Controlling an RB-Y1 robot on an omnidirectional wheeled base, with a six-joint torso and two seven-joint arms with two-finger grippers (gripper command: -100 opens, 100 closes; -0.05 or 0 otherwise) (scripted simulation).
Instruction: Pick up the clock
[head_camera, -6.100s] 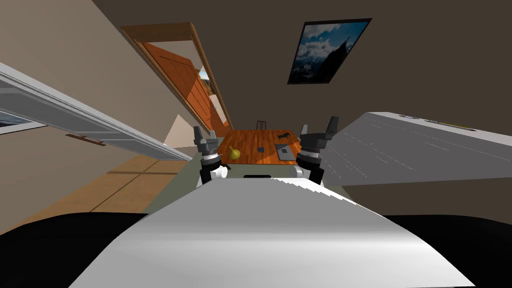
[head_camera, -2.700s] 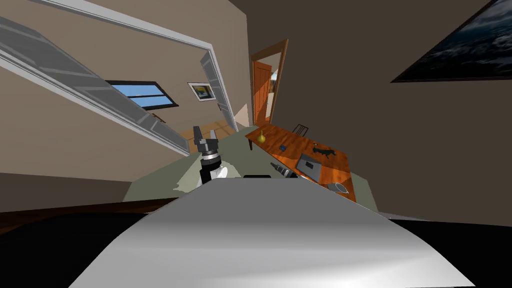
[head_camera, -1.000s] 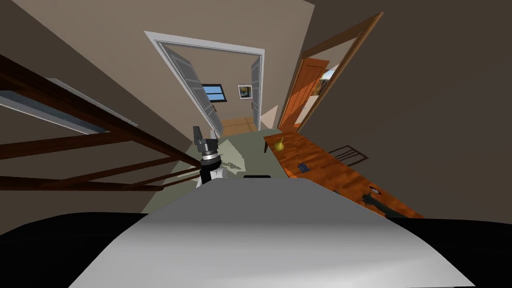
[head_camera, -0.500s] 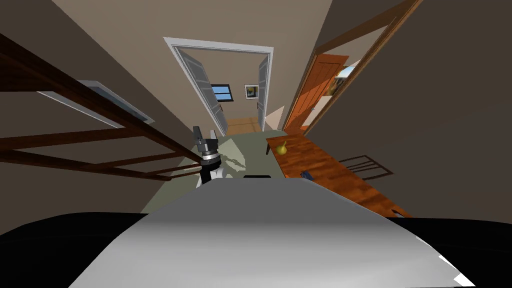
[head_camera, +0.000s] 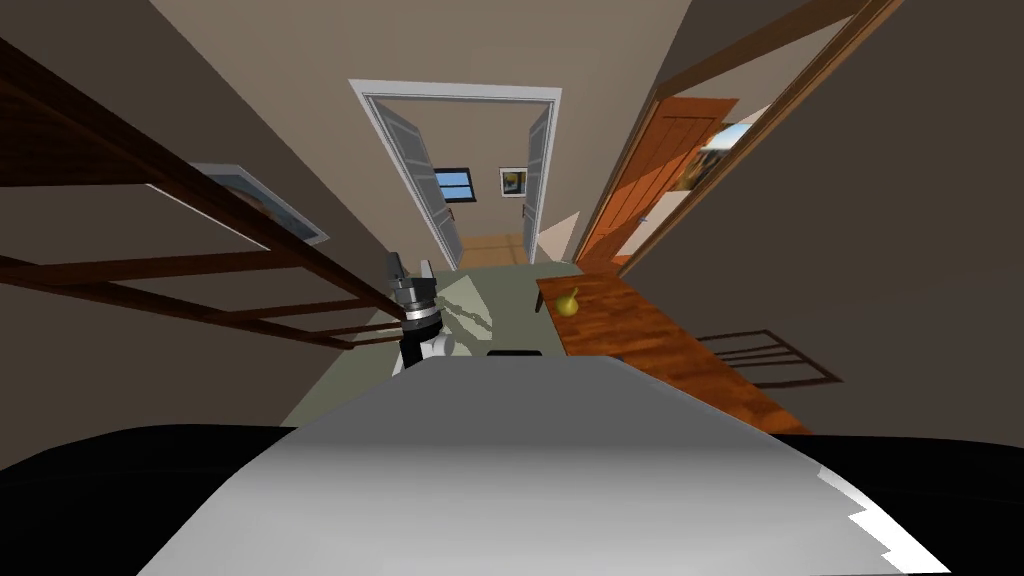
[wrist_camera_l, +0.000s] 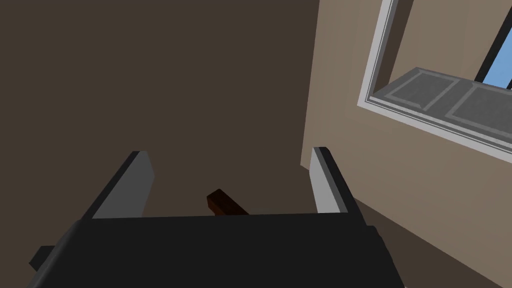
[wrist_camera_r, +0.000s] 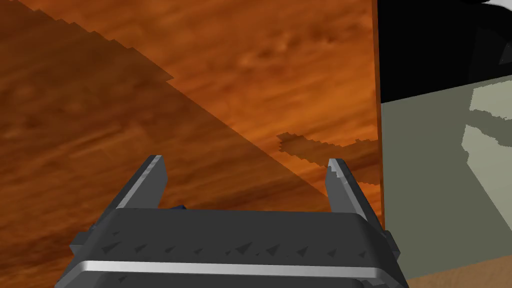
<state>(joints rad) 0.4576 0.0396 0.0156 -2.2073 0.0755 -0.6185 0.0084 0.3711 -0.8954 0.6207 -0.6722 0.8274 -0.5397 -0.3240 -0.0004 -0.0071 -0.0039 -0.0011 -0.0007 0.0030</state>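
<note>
My right gripper (wrist_camera_r: 246, 162) hangs open just above an orange wooden table (wrist_camera_r: 240, 75), close to the table's edge, with nothing between its fingers. A small blue sliver (wrist_camera_r: 178, 206) peeks over the gripper's body beside one finger; I cannot tell what it is. In the head view the same table (head_camera: 660, 345) runs along the right wall, and a yellow-green pear-shaped thing (head_camera: 567, 302) sits near its far end. My left gripper (head_camera: 410, 270) is raised in front of my chest, open and empty (wrist_camera_l: 230, 152).
Grey-green floor (wrist_camera_r: 440, 175) lies past the table's edge. Ahead stands a white-framed doorway with grey double doors (head_camera: 470, 170). An orange door (head_camera: 650, 190) is open at the right. Dark wooden rails (head_camera: 200, 270) run along the left wall. A chair (head_camera: 765, 355) stands beside the table.
I have turned left, so the table slid to the right and the doorway came to the middle. The small blue thing on the table has passed behind my chest. The left arm keeps its pose.
</note>
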